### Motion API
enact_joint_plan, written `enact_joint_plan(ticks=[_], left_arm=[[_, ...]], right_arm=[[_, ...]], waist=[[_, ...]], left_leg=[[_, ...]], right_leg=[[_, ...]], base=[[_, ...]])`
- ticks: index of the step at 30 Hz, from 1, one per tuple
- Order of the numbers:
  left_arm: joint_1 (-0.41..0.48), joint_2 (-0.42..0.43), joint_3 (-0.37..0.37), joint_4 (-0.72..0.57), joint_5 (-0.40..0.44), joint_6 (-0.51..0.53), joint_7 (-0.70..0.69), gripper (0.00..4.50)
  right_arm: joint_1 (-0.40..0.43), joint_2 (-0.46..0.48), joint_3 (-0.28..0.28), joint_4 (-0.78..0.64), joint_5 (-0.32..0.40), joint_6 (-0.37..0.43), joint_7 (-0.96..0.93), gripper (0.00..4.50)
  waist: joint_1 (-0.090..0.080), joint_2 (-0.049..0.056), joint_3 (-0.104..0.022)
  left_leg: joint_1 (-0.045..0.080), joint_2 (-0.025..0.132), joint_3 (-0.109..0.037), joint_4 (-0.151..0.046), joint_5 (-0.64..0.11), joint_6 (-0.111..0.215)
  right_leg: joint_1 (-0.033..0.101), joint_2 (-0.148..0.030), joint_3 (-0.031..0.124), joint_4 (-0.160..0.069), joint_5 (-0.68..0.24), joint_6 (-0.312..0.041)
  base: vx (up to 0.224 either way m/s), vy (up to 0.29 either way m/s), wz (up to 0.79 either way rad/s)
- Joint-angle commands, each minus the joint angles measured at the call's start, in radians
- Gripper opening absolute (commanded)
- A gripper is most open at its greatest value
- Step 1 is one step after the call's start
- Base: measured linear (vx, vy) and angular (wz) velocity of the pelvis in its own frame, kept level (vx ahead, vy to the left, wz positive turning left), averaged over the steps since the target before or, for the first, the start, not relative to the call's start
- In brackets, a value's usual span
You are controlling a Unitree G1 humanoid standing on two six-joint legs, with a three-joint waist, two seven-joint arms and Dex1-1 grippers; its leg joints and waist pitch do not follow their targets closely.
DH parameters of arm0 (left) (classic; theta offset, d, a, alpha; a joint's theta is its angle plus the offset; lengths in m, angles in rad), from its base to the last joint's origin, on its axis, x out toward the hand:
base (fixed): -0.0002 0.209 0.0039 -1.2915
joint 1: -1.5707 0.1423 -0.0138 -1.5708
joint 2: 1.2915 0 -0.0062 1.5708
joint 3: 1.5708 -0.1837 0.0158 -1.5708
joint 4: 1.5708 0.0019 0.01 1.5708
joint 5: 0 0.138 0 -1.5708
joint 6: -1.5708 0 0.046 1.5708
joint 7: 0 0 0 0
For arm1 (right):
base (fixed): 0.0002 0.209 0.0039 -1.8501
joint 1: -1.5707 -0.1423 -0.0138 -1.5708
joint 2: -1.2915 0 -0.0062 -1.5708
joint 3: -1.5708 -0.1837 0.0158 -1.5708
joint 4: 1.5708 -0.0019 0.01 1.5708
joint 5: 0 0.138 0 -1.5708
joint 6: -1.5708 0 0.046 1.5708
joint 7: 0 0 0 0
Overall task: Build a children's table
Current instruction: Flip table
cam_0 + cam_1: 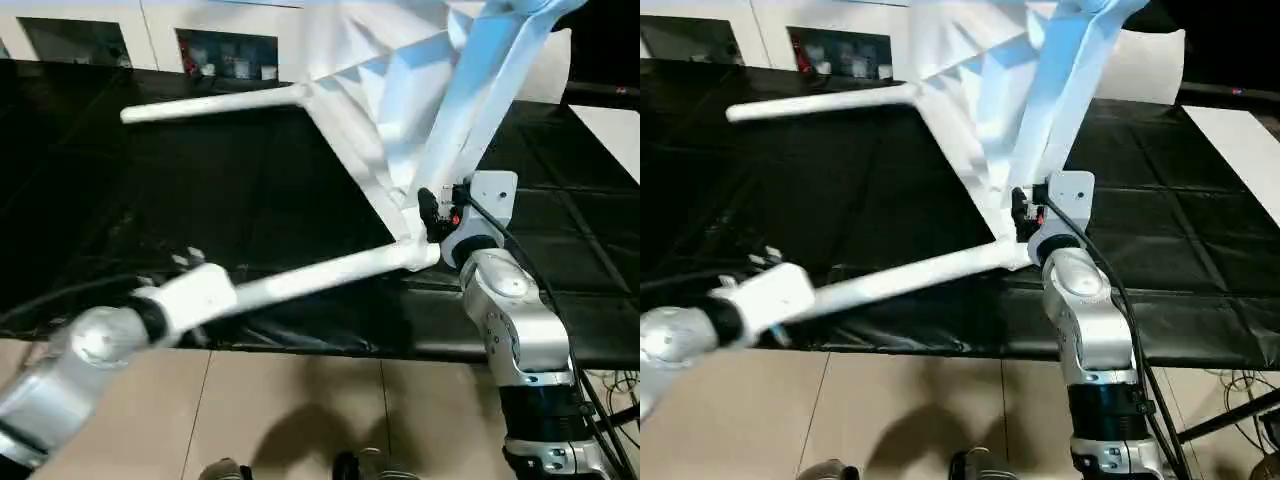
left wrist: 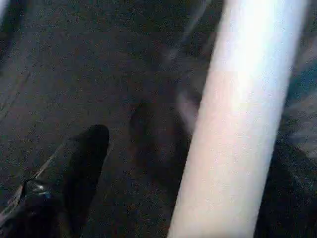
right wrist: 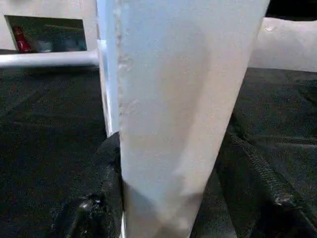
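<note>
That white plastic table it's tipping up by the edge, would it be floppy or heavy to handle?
Probably stiff: the table has ribs under its top, and its legs stick out straight. Likely light for its size, since it is tilted up while the right claw grips the tabletop's edge. Its smooth round legs may slip or turn in a grip.

A thick white table leg [image 2: 237, 124] ran the full height of the frame, slightly tilted and blurred. Beside it, apart from it and not touching, stood one black finger [image 2: 74, 171] of the left gripper, rounded at its tip. Behind both lay a dark black surface [image 2: 74, 64], with a shadowed patch between the finger and the leg.
</note>
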Motion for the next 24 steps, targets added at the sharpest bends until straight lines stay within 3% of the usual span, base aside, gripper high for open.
enact_joint_plan(ticks=[1,9,11,13,14,15,21,24], left_arm=[[-0.001,0.017,0.029,0.03,0.022,-0.017,0.014,4.5],[-0.052,-0.022,0.054,0.165,0.043,-0.099,0.016,4.5],[-0.099,-0.046,0.05,0.251,0.061,-0.135,0.032,4.5],[-0.142,-0.073,0.05,0.329,0.072,-0.175,0.045,4.5],[-0.174,-0.096,0.053,0.381,0.074,-0.203,0.062,4.5],[-0.203,-0.111,0.049,0.428,0.083,-0.228,0.072,4.5],[-0.258,-0.147,0.05,0.55,0.1,-0.306,0.091,4.5],[-0.252,-0.178,0.077,0.605,0.051,-0.397,0.039,4.5]], right_arm=[[0.019,-0.01,-0.028,-0.038,-0.007,0.022,-0.019,2.68],[0.093,0.007,-0.009,-0.145,-0.01,0.063,-0.027,2.68],[0.129,0.009,0.002,-0.203,-0.011,0.092,-0.027,2.68],[0.157,0.009,0.015,-0.254,-0.013,0.118,-0.026,2.68],[0.175,0.006,0.028,-0.286,-0.016,0.133,-0.022,2.68],[0.185,0.008,0.038,-0.304,-0.015,0.142,-0.021,2.68],[0.199,0.023,0.061,-0.332,-0.013,0.16,-0.019,2.68],[0.192,0.03,0.078,-0.329,0.005,0.169,0.01,2.68]], waist=[[0.002,0.011,-0.054],[0.005,0.008,-0.056],[0.005,0.005,-0.055],[0.008,0.003,-0.052],[0.01,0.005,-0.053],[0.012,0.005,-0.055],[0.011,0.004,-0.055],[0.012,0.006,-0.055]], left_leg=[[0.012,0.03,-0.012,-0.082,-0.229,-0.017],[0.011,0.032,-0.011,-0.085,-0.203,-0.015],[0.014,0.033,-0.013,-0.086,-0.215,-0.017],[0.016,0.028,-0.008,-0.084,-0.221,-0.009],[0.012,0.032,-0.015,-0.089,-0.216,-0.015],[0.015,0.034,-0.016,-0.089,-0.22,-0.019],[0.016,0.036,-0.019,-0.089,-0.236,-0.024],[0.017,0.036,-0.017,-0.089,-0.229,-0.022]], right_leg=[[0.055,-0.057,0.055,-0.095,-0.419,-0.028],[0.059,-0.059,0.058,-0.089,-0.354,-0.045],[0.058,-0.06,0.058,-0.089,-0.375,-0.04],[0.053,-0.056,0.059,-0.103,-0.403,-0.02],[0.06,-0.061,0.058,-0.098,-0.401,-0.02],[0.058,-0.062,0.057,-0.095,-0.396,-0.019],[0.057,-0.07,0.059,-0.097,-0.403,-0.029],[0.057,-0.07,0.061,-0.096,-0.373,-0.043]], base=[[0.0,0.0,0.0],[0.0,0.0,0.0],[0.0,0.0,0.0],[0.0,0.0,0.0],[0.0,0.0,0.0],[0.0,0.0,0.0],[0.0,0.0,0.0],[0.0,0.0,0.0]])
